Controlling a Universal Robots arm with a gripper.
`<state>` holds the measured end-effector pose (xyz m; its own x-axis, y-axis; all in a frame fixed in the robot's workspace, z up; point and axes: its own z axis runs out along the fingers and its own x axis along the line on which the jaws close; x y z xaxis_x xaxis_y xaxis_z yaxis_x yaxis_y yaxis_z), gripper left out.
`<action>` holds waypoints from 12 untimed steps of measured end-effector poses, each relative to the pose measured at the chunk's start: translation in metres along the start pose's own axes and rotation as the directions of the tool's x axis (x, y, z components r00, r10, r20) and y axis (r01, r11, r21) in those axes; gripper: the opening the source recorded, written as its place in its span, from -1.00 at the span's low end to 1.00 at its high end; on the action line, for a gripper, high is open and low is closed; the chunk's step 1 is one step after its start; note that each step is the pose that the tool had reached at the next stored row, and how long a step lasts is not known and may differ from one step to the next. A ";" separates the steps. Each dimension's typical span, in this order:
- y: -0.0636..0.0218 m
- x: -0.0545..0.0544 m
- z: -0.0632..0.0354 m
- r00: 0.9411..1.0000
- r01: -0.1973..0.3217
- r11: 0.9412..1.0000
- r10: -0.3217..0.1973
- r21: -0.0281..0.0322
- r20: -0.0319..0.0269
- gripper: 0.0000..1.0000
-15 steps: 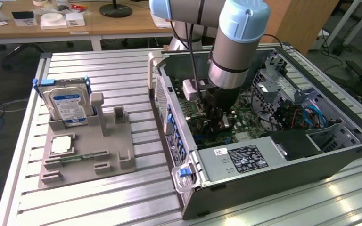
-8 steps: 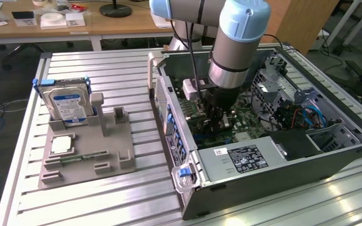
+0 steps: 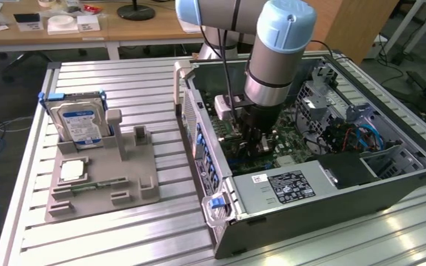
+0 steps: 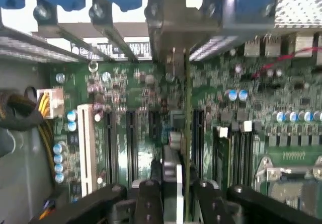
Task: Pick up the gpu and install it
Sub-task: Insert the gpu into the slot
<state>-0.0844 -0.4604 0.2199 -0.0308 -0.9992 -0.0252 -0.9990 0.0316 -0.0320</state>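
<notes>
the gripper [image 4: 173, 194] pinches the gpu [image 4: 187, 133] on edge, down inside the computer case [image 3: 331, 194], just over the green board [image 4: 282, 108]. this looks like the install step; the card must line up with a slot.

Exterior view: set high and off to one side, looking down at an angle across the slatted metal table [image 3: 124, 233]; takes in the grey fixture tray [image 3: 102, 177] on the exterior view's left and the open computer case [image 3: 309, 166] on its right, mid distance.

Wrist view: inside the case, very near, facing along the gripper [image 4: 173, 194] onto the green motherboard [image 4: 282, 118] and its slots.

Shared ground: the motherboard under the arm [image 3: 272, 66], and the case's blue-tabbed rear wall [image 3: 206, 160]
</notes>
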 end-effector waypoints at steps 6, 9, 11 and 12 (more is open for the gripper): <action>0.0004 0.000 0.0056 1.000 0.000 1.000 0.000 -0.001 -0.001 -0.44; 0.0002 0.000 0.0064 1.000 0.000 1.000 0.000 0.000 0.001 -0.43; 0.0002 0.000 0.0061 1.000 0.000 1.000 0.000 0.000 0.001 -0.32; 0.0002 0.000 0.0037 1.000 0.000 1.000 0.000 -0.001 -0.001 -0.32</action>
<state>-0.0845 -0.4602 0.2162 -0.0307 -0.9992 -0.0239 -0.9990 0.0315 -0.0314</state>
